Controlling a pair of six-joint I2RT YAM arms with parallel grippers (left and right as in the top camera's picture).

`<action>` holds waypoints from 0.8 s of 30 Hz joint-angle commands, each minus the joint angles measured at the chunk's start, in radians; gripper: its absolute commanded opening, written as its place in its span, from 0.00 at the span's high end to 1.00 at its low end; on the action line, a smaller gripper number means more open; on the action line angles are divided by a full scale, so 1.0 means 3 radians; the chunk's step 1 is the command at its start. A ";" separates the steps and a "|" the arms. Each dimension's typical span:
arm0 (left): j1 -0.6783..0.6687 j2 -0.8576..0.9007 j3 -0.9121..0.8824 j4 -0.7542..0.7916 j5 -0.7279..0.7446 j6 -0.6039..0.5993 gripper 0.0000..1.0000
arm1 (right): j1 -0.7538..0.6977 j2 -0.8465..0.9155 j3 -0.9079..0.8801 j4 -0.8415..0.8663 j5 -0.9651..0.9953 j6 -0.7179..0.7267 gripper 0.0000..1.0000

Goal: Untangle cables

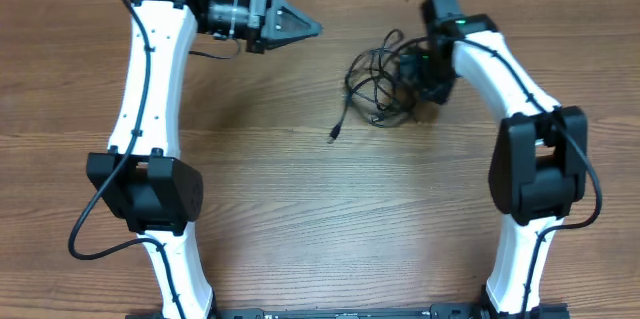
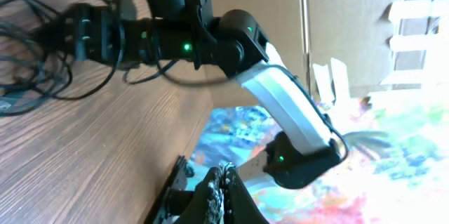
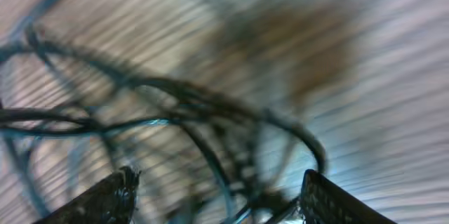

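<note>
Cables (image 1: 372,84): tangled heap lying on desk (image 1: 300,199), sitting beneath right hand (image 1: 418,71), fingers standing apart; left hand (image 1: 305,28), pressed together, hovering well aside.

The left pincer (image 1: 310,28) is shut, pointing sideways toward the right arm (image 1: 497,67); right pincer (image 3: 219,199) spread wide, seemingly angled steeply downward, view blurred

The cables (image 1: 378,84) lie heaped on the table (image 1: 330,219), upper right of centre, one plug (image 1: 333,136) trailing lower left. The right gripper (image 1: 420,71) is over the heap's right side; the left gripper (image 1: 312,29) is well apart, upper left.
</note>
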 commanded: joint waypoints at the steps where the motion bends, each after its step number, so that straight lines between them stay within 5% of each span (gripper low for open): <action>1: 0.0127 -0.0102 0.0075 -0.0161 0.0095 0.0331 0.96 | -0.0127 -0.0014 -0.0037 -0.0046 0.0130 0.0022 0.25; 9: 0.0107 -0.0102 0.0075 -0.0529 -0.1216 0.0373 0.96 | -0.0300 -0.0014 -0.0036 -0.0320 -0.0360 -0.0453 0.20; 16: -0.0126 -0.0100 0.0072 -0.0520 -0.2477 -0.0332 0.95 | -0.0308 -0.0028 0.0210 -0.0734 -0.1141 -0.1443 0.20; 24: -0.0467 -0.0100 0.0072 -0.0352 -0.2950 -0.0561 0.93 | -0.0343 -0.0028 0.0872 -0.1294 0.0540 -0.1043 0.10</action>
